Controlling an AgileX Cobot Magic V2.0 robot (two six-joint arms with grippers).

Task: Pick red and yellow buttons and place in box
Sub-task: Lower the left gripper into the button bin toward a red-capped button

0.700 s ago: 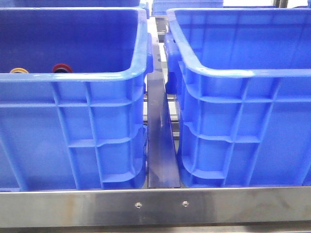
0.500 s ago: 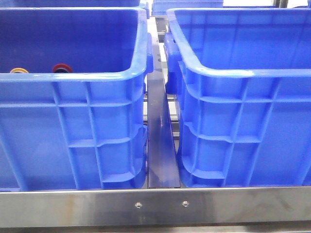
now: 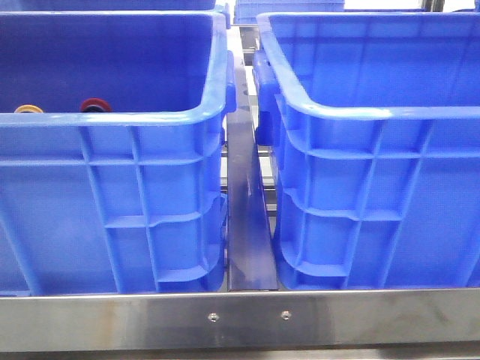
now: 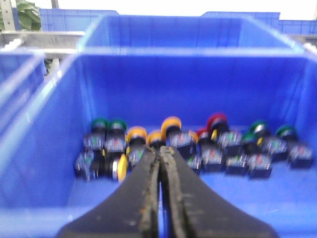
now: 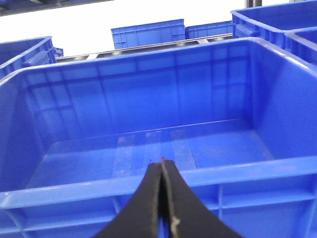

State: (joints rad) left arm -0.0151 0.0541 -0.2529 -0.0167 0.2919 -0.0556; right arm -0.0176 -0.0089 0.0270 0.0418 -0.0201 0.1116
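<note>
1. Nothing is moving between the earlier front views and now; both crates and the two caps are sitting exactly where they were.
2. Two blue crates are standing side by side on a steel-edged bench, close together across a narrow gap. The right crate, the box, is lying empty in the right wrist view.
3. The left crate is holding a cluster of buttons along its far floor: green, yellow and red caps on black and dark grey bodies.
4. From the front, only a yellow cap and a red cap are peeking over the near rim.
5. The left gripper is hovering above that crate, jaws pressed together and holding nothing. The right gripper is likewise closed and empty over the box.
6. Picking is apparently not yet begun. Next, the left jaws would need to spread, then descend onto a red or yellow cap.
</note>
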